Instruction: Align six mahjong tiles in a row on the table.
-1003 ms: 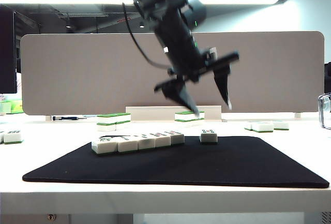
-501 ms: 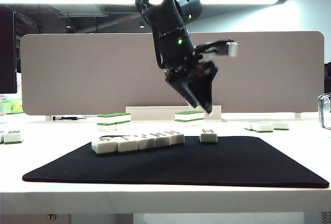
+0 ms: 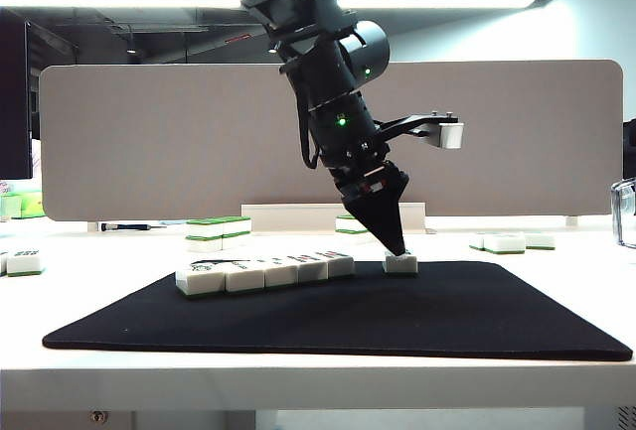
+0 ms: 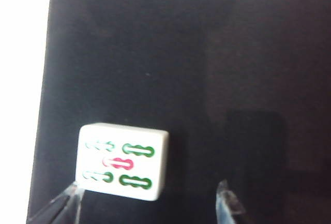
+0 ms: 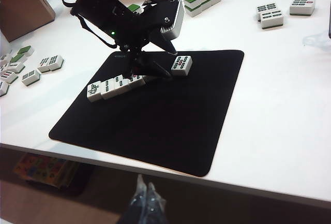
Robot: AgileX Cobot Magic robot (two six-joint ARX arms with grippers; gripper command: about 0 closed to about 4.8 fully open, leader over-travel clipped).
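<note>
The left tool (image 4: 147, 203) hangs spread over the lone bamboo tile (image 4: 123, 161) beside one fingertip; small, hard, smooth, so pinch its sides; the right tool (image 5: 144, 203) looks pressed together, far off the worktop (image 3: 556, 251).

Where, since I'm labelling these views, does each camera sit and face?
Exterior: low, before the table, facing the divider; shows the left arm, left gripper at the lone tile.
Left wrist: looks down at mat and tile between the open fingertips.
Right wrist: high, overlooking the table and left arm; own right gripper shut.
Shared: all see the lone tile.
</note>
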